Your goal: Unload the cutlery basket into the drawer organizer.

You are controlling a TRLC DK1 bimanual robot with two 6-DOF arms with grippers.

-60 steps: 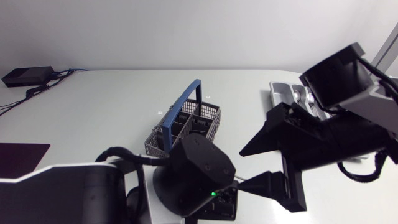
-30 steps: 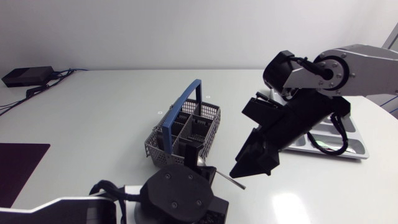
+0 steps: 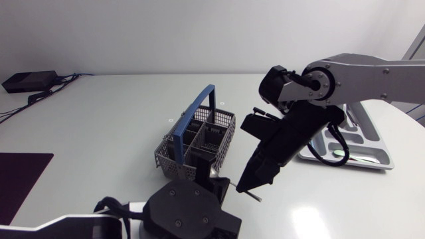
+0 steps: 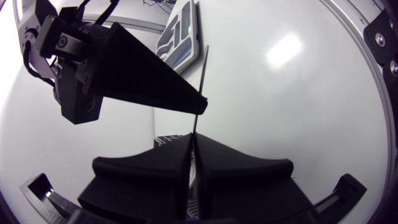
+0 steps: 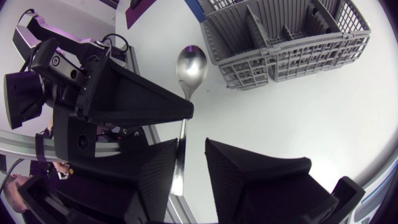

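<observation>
- The table (image 3: 99,119) takes up most of the head view.
- The right arm (image 3: 358,73) is seen coming in from the right edge and slanting down to the lower centre. The left arm (image 3: 186,212) is seen at the bottom edge.
- The drawer organizer (image 3: 380,151) is placed at the right of the head view, partly covered by the right arm.
- The cutlery basket (image 3: 199,136) is set at the centre of the head view, well apart from the organizer.
- The left gripper (image 4: 194,138) is pressed together on a spoon (image 5: 189,62), which is pinched near its neck.
- The right gripper (image 5: 193,144) is spread. The spoon's handle is threaded between its fingers and lies along one of them, with a gap to the other.
- The spoon is held just in front of the basket, at the lower centre of the head view, with its bowl turned toward the basket.
- A hand-over is judged to be under way. If the left grip is loosened before the right fingers are closed, the spoon could be dropped onto the table.
- Because the handle sits off-centre, it could be twisted or squeezed out as the fingers close. The wedge tips are nearly touching, so they could also be knocked together.
</observation>
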